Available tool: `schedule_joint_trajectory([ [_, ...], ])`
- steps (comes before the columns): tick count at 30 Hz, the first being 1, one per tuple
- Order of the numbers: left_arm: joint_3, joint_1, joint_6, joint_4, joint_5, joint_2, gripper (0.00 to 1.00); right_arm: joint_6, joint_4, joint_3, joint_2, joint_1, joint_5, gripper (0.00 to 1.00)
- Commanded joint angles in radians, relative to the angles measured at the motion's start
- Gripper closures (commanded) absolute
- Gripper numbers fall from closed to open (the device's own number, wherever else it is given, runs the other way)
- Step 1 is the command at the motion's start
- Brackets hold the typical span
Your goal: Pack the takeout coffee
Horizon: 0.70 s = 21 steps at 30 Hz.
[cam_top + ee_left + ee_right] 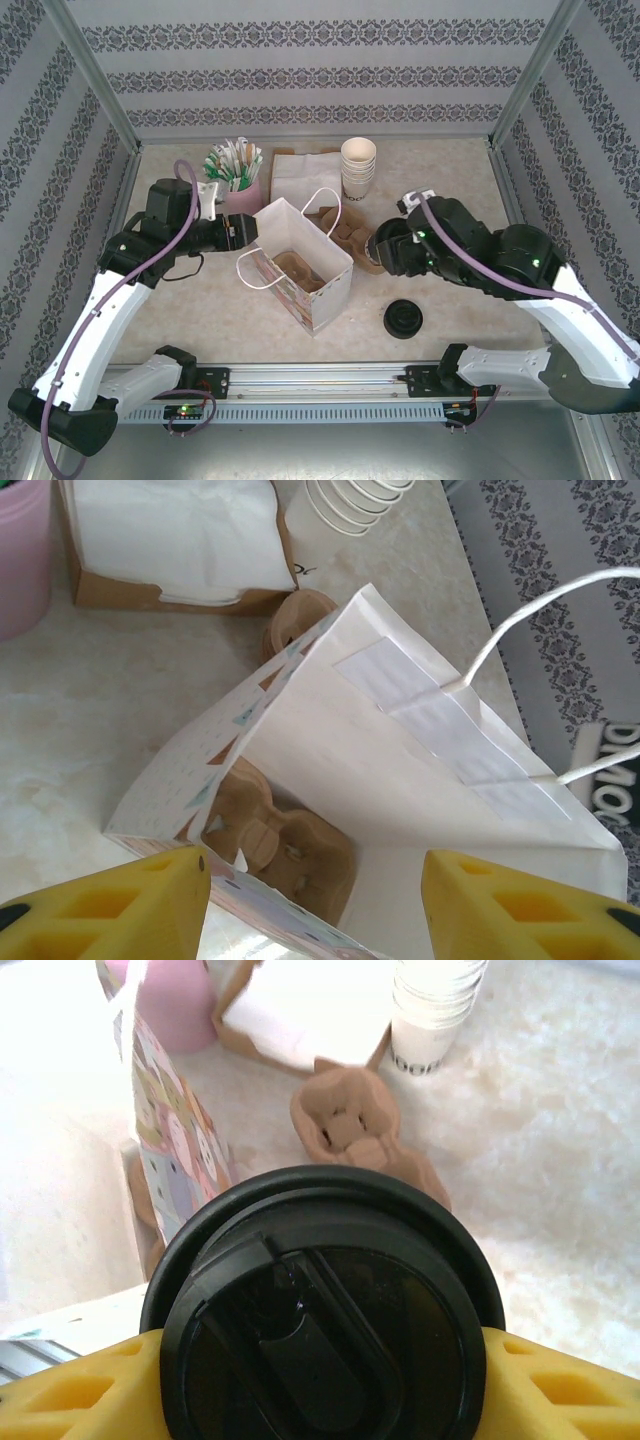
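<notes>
The takeout coffee shows as a round black lid, and my right gripper is shut on it, one yellow finger on each side. From above, this gripper hovers with the cup just right of the white paper bag. The bag stands open at the table's middle, with a brown cardboard cup carrier at its bottom. My left gripper is open at the bag's left rim. Its fingers straddle the bag's patterned near wall.
A low pile of black lids lies at the front right. At the back stand a stack of lidless paper cups, a napkin box and a pink holder of sachets. Spare brown carriers lie behind the bag.
</notes>
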Motion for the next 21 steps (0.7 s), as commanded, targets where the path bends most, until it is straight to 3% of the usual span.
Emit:
schedule_joint_trajectory([
  [1, -0.007, -0.02, -0.024, 0.025, 0.02, -0.017, 0.42, -0.066, -0.023, 0.089, 0.012, -0.011, 0.043, 0.38],
  [7, -0.014, -0.044, -0.043, 0.03, 0.022, -0.021, 0.42, -0.115, 0.016, 0.208, 0.054, -0.011, 0.026, 0.38],
  [13, -0.023, -0.083, -0.063, 0.036, 0.019, -0.017, 0.42, -0.13, 0.082, 0.277, 0.116, -0.005, -0.074, 0.39],
  [21, -0.058, -0.136, -0.107, 0.051, -0.004, -0.039, 0.42, -0.14, 0.121, 0.362, 0.204, 0.07, -0.1, 0.4],
])
